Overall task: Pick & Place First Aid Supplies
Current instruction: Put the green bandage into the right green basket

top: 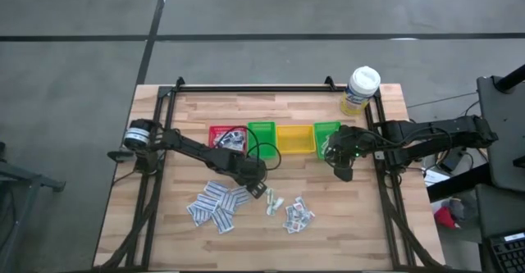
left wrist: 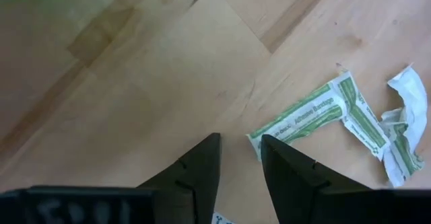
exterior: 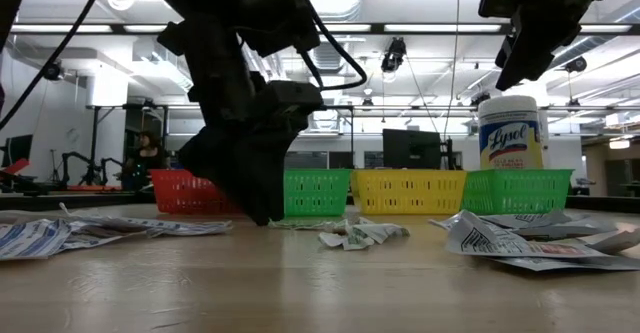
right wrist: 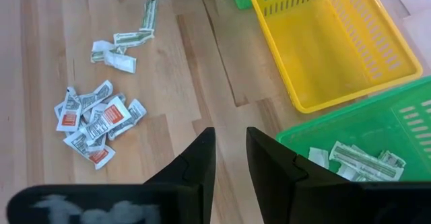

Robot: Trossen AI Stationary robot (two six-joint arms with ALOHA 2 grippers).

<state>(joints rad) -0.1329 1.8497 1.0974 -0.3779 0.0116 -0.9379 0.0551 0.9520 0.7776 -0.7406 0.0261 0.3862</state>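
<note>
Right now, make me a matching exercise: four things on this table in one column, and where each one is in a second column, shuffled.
1 bottle
2 yellow bin
3 right green bin
4 left gripper

A beside a green-print strip
B table's back right corner
C holds packets
D next to the left green bin

Pairs: 1-B, 2-D, 3-C, 4-A

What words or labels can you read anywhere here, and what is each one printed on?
"Lysol": on the white-capped bottle behind the green bin.
"Adhesive Bandage": green print on the strip packet beside the left gripper.
Red-and-white packets: print too small to read.
Blue-print packets: too small to read.
</note>
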